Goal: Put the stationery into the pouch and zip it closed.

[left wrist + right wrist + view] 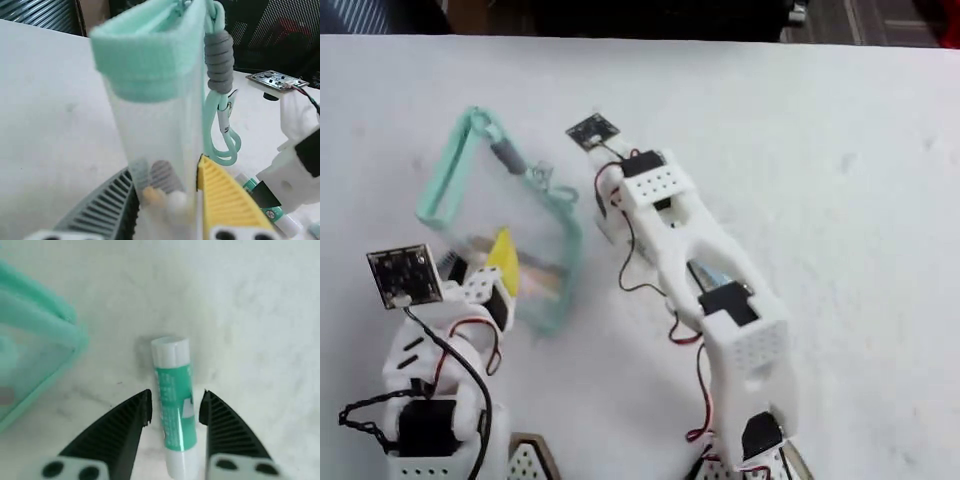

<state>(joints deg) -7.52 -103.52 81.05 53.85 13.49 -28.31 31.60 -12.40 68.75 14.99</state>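
The clear pouch [490, 200] with mint green trim stands tilted on the table, left of centre. My left gripper [505, 268] is shut on its near edge, which is pinched between the grey and yellow fingers [222, 200]. A grey zipper pull cord [219, 55] hangs by the pouch's [150, 125] top band. Several stationery ends [160, 190] show through the wall. A green and white glue stick [172, 405] lies on the table beside the pouch's corner [45, 345]. My right gripper [175, 407] is open and low, with one black finger on each side of the stick.
The right arm [710, 280] stretches across the middle of the table, with red wires along it. Its white body [295, 165] is close beside the pouch in the left wrist view. White tabletop [840, 150] spreads to the right and back.
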